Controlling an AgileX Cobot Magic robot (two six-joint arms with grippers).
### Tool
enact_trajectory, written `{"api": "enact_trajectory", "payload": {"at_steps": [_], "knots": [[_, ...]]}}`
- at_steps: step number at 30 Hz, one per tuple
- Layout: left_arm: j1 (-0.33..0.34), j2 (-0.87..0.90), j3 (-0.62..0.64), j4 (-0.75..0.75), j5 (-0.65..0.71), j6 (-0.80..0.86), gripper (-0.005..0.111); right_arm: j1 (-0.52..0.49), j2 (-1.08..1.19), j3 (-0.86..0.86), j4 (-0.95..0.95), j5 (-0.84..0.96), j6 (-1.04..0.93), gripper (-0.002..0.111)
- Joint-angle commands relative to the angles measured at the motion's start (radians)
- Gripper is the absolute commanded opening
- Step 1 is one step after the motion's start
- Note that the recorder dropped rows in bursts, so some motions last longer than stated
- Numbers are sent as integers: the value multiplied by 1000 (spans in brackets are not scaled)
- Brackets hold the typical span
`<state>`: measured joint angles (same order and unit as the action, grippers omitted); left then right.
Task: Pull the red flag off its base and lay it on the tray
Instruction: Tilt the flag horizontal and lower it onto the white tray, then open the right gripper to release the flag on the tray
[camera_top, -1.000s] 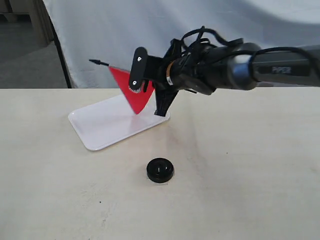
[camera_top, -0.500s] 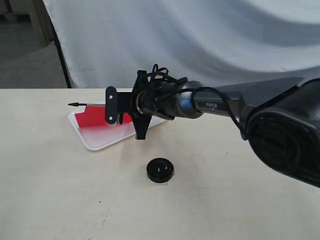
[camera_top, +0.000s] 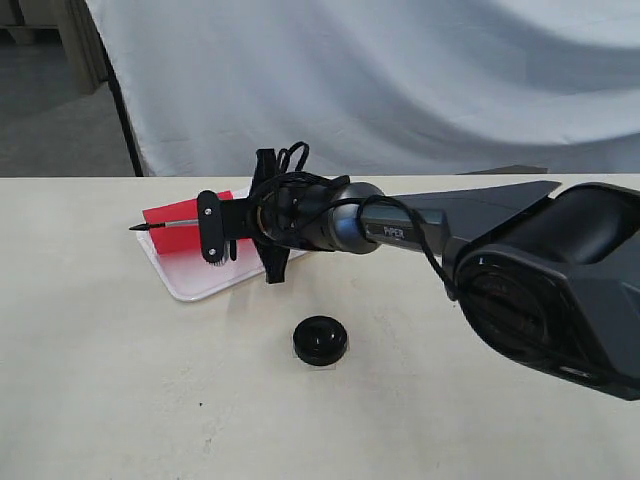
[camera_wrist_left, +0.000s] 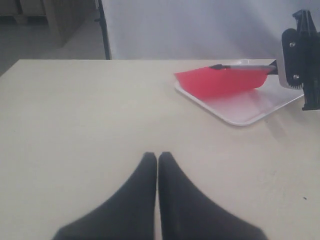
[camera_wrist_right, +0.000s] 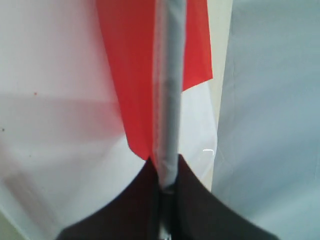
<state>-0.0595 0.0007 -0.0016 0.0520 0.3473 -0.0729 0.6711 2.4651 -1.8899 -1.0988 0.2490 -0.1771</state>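
The red flag (camera_top: 183, 228) hangs level just over the white tray (camera_top: 205, 278), its black pointed tip past the tray's left rim. My right gripper (camera_top: 218, 236) reaches across from the right and is shut on the pole. In the right wrist view the gripper (camera_wrist_right: 167, 167) pinches the white sleeve (camera_wrist_right: 167, 100), with red cloth (camera_wrist_right: 132, 65) drooping onto the tray (camera_wrist_right: 50, 125). The black round base (camera_top: 320, 341) stands bare on the table, nearer the front. My left gripper (camera_wrist_left: 157, 156) is shut on nothing, high over bare table, well short of the flag (camera_wrist_left: 220, 80) and the tray (camera_wrist_left: 245, 110).
The beige table (camera_top: 120, 400) stretches out around the base and the tray. A white cloth backdrop (camera_top: 400, 80) hangs behind the far edge. The right arm's thick body (camera_top: 540, 290) spans the right side of the table.
The right gripper has carried the flag left and down. The pole went from tilted and raised to level, low over the tray. The base has not moved.
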Motion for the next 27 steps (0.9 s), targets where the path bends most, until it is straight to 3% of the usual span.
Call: {"api": "enact_trajectory", "payload": {"at_steps": [1, 3, 6, 8, 10, 21, 24, 27], "knots": [[-2, -1, 2, -5, -4, -2, 1, -3, 2, -7, -34, 21, 34, 3], [-2, -1, 2, -5, -4, -2, 1, -3, 4, -7, -34, 21, 34, 13], [-2, -1, 2, -5, -4, -2, 1, -3, 8, -7, -34, 21, 34, 41], [-2, -1, 2, -5, -4, -2, 1, -3, 8, -7, -16, 22, 34, 66], [-2, -1, 2, -5, -4, -2, 1, 3, 8, -7, 2, 23, 36, 77], [-2, -1, 2, -5, -4, -2, 1, 50, -5, -7, -21, 131, 36, 77], [-2, -1, 2, -5, -4, -2, 1, 72, -18, -7, -59, 169, 36, 68], [-2, -1, 2, -5, -4, -2, 1, 107, -30, -7, -56, 216, 36, 52]]}}
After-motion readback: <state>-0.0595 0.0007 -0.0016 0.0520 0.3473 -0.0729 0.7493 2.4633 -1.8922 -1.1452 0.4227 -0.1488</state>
